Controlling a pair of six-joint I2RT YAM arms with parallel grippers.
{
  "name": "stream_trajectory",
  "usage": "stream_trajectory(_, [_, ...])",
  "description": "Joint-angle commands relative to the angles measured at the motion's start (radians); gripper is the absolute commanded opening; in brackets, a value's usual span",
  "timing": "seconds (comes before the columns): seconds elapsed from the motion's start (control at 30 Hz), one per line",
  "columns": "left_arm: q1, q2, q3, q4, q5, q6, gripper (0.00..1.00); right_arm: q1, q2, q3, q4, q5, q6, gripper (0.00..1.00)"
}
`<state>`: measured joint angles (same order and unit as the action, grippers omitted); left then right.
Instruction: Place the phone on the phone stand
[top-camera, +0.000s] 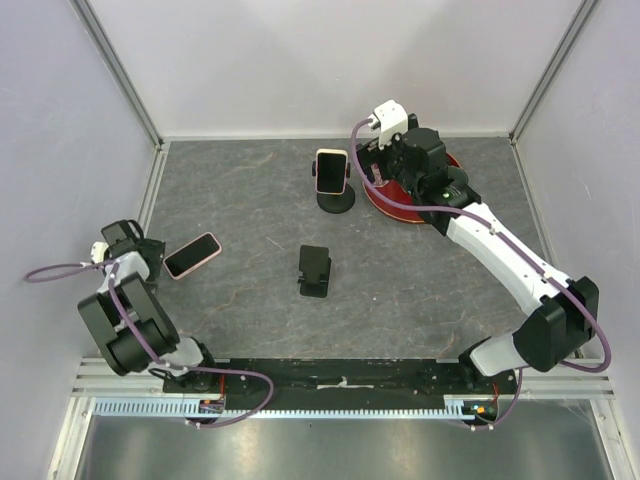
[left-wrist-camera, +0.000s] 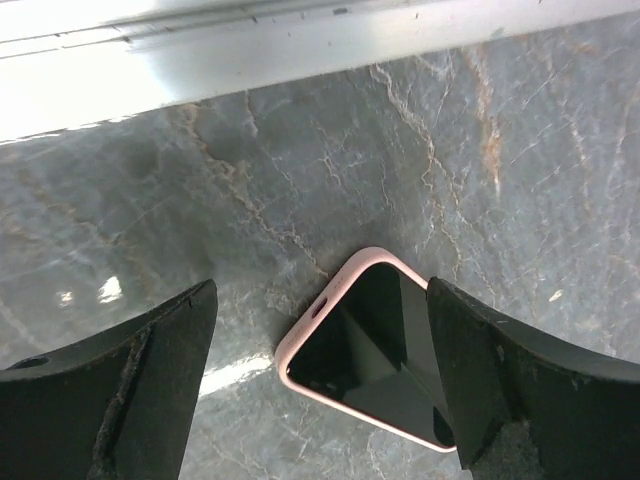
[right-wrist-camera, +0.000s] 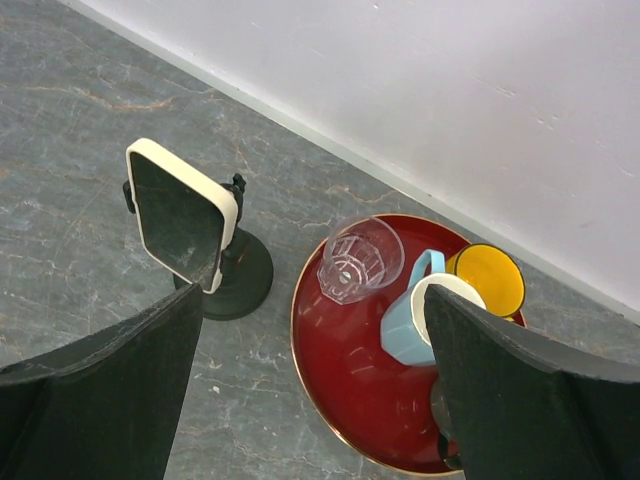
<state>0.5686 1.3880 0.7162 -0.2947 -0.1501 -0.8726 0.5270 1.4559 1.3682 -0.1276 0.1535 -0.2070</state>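
Observation:
A phone in a pink case (top-camera: 192, 255) lies flat, screen up, on the grey table at the left. My left gripper (top-camera: 150, 252) is low over its near end and open. In the left wrist view the phone (left-wrist-camera: 375, 345) lies between the black fingers (left-wrist-camera: 130, 390), its right edge under the right finger. An empty black phone stand (top-camera: 315, 270) sits mid-table. A second phone in a cream case (top-camera: 330, 172) is mounted on a round-based stand (right-wrist-camera: 240, 280) at the back. My right gripper (top-camera: 395, 165) hangs open above the red tray, holding nothing.
A red tray (right-wrist-camera: 350, 400) at the back right carries a clear glass (right-wrist-camera: 360, 258), a light-blue mug (right-wrist-camera: 420, 320) and a yellow cup (right-wrist-camera: 487, 278). White walls with metal rails enclose the table on the left (left-wrist-camera: 300, 50), back and right.

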Motion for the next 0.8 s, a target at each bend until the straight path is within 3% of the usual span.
stream_trajectory(0.0, [0.014,0.078,0.042,0.117,0.18,0.053,0.9,-0.01,-0.058,-0.026,0.052,-0.02,-0.028,0.98])
stream_trajectory(0.33, [-0.053,0.014,-0.098,0.155,0.351,-0.011,0.84,-0.021,-0.062,-0.037,0.059,-0.035,-0.025,0.98])
stream_trajectory(0.53, [-0.155,-0.176,-0.181,0.097,0.401,-0.057,0.84,-0.021,-0.046,-0.026,0.06,-0.052,-0.017,0.98])
stream_trajectory(0.77, [-0.336,-0.38,-0.149,-0.047,0.282,0.006,0.85,-0.021,-0.035,-0.021,0.062,-0.057,-0.011,0.98])
